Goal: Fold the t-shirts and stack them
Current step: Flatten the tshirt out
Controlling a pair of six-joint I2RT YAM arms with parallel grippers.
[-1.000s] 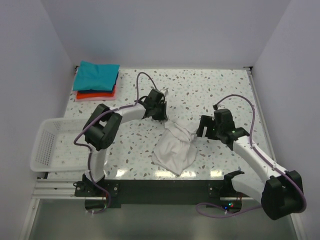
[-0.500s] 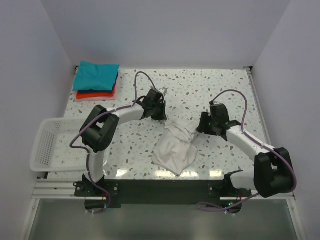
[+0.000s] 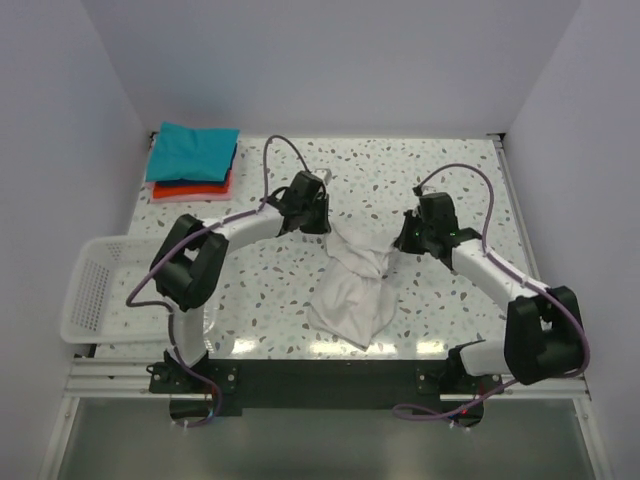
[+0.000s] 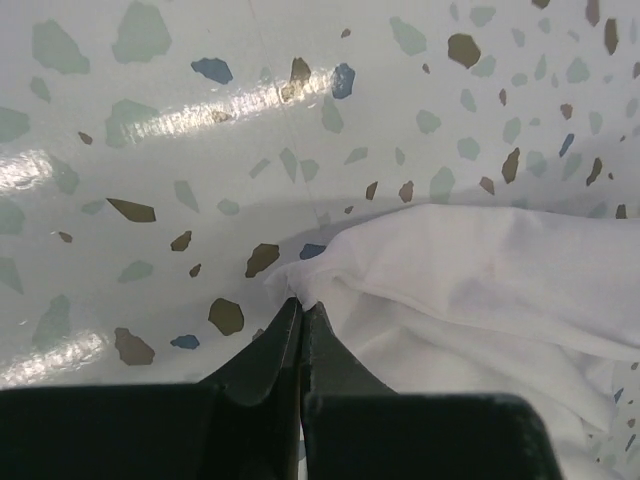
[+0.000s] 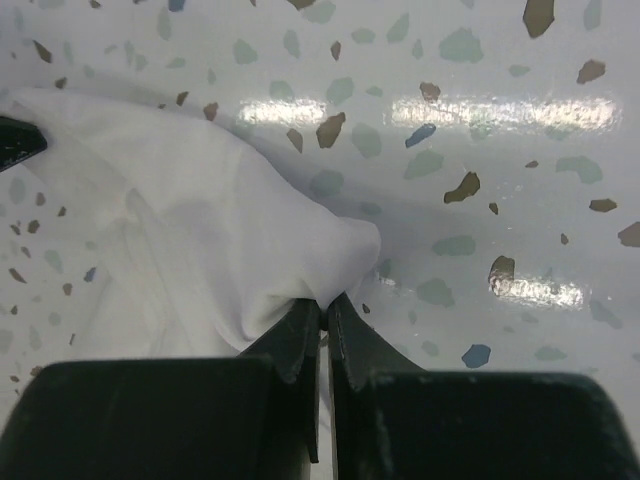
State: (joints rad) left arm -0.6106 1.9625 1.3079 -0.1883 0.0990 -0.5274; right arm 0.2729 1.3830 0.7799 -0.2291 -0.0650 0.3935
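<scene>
While both arms reach over the table [image 3: 440, 180], the white shirt [image 3: 352, 290] lies bunched up in the middle, between the two grippers. The left gripper [image 4: 300, 305] has its fingers pressed together on a top corner of the white shirt. The right gripper [image 5: 326, 300] pinches another fold of it on the other side. The teal shirt [image 3: 192, 152] lies folded on top of the red shirt [image 3: 190, 189] in the far left corner. A basket [image 3: 90, 300] sits at the left edge.
</scene>
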